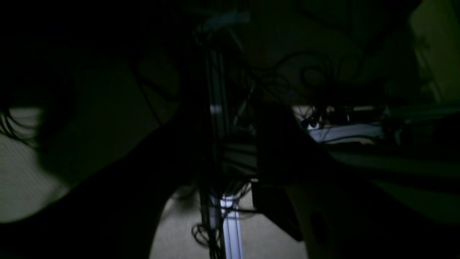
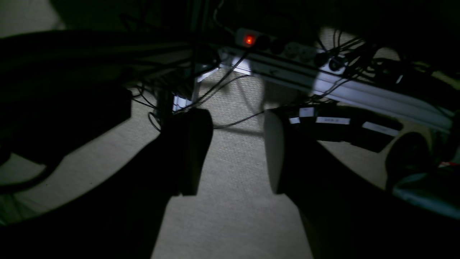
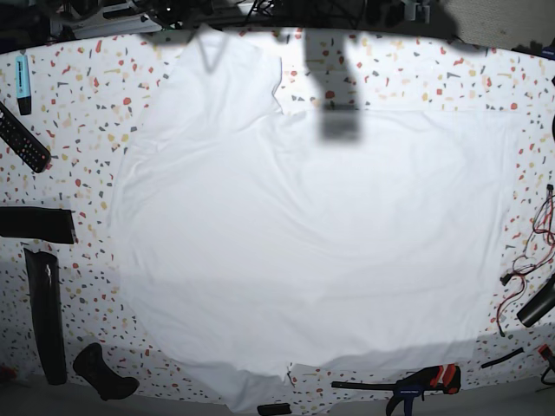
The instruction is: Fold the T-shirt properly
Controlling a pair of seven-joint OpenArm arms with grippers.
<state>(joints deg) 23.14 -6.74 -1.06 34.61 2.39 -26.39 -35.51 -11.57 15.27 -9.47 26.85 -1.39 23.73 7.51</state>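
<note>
Your T-shirt [image 3: 303,251] spread flat, right gripper [image 2: 237,154] jaws apart and empty off the table, left gripper's jaws too dark to tell

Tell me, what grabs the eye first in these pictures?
The very large plain white cloth T-shirt spread flat over most of the red-, yellow- and grey-flecked white table in the base view. Next, a black remote control near the table's left edge. In the dim right wrist view, a small red light glows among tangled cables.
</note>
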